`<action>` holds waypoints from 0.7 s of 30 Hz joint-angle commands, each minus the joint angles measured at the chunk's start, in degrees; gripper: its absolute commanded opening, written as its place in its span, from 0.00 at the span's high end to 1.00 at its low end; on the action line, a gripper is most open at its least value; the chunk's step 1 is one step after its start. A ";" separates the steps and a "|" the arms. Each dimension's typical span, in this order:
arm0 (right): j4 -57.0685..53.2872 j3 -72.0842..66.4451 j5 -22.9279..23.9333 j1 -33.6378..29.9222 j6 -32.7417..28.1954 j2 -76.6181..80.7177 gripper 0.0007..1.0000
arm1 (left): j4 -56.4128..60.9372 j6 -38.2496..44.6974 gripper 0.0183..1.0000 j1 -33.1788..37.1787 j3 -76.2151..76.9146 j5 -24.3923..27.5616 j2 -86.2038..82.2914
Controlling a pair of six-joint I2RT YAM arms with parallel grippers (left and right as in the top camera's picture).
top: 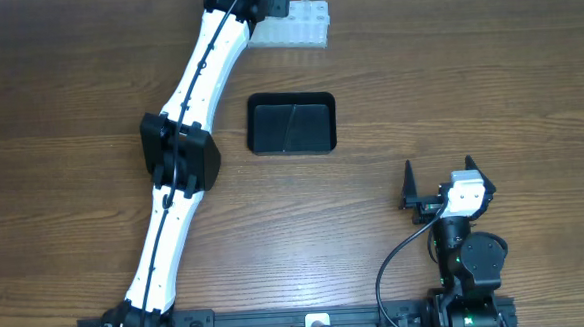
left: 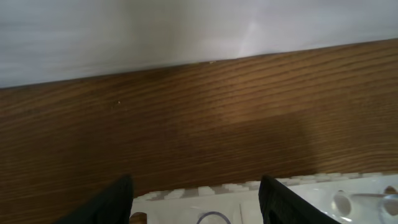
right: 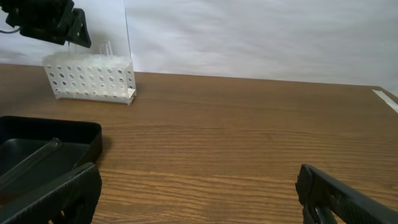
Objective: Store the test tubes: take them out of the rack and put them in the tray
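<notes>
One tube (right: 32,159) looks to be lying in the black tray (top: 261,145) already. The rest, I'd guess, are in the white rack (top: 300,28) at the far edge of the tabletop (top: 488,73). A few clear tubes (right: 106,48) stick up out of its top, though I can't count them.

The tray sits in the middle, well short of the rack. That makes sense to me: it's a short trip for whichever arm is pulling tubes, and nothing is in the way between the two.

The left gripper (left: 196,186) is up over the rack, pointing down at it. Its two fingers are apart with nothing between them. Right at the edge of its wrist view there's a round glass rim (left: 211,218) sitting in the gap, probably the mouth of a tube. So my read is that it's lined up to come down on that one, and the grab hasn't happened yet.

The right gripper (top: 439,171) is parked near its own base, well away from both tray and rack. Its fingers are spread wide, holding nothing and touching nothing. It seems to be staying out of the left arm's way, which is sensible since the left arm stretches most of the way across the tabletop to reach the rack.
</notes>
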 commanded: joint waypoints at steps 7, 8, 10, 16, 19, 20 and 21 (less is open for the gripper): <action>-0.11 -0.31 -0.68 -0.11 0.37 -0.39 0.01 | 0.22 0.81 0.52 0.04 0.83 0.39 1.16; -0.11 -0.31 -0.68 -0.11 0.35 -0.39 0.01 | 0.22 0.81 0.58 0.04 0.83 0.39 1.16; -0.11 -0.31 -0.68 -0.11 0.35 -0.39 0.01 | 0.22 0.81 0.66 0.04 0.83 0.39 1.16; -0.11 -0.31 -0.68 -0.11 0.35 -0.39 0.01 | 0.20 0.63 0.81 0.04 0.83 0.39 1.16; -0.11 -0.31 -0.68 -0.11 0.35 -0.39 0.01 | 0.22 0.63 0.86 0.04 0.83 0.39 1.16; -0.11 -0.31 -0.68 -0.11 0.35 -0.39 0.01 | 0.20 0.63 0.89 0.04 0.83 0.39 1.16; -0.11 -0.31 -0.68 -0.11 0.35 -0.39 0.01 | 0.20 0.63 0.91 0.04 0.83 0.39 1.16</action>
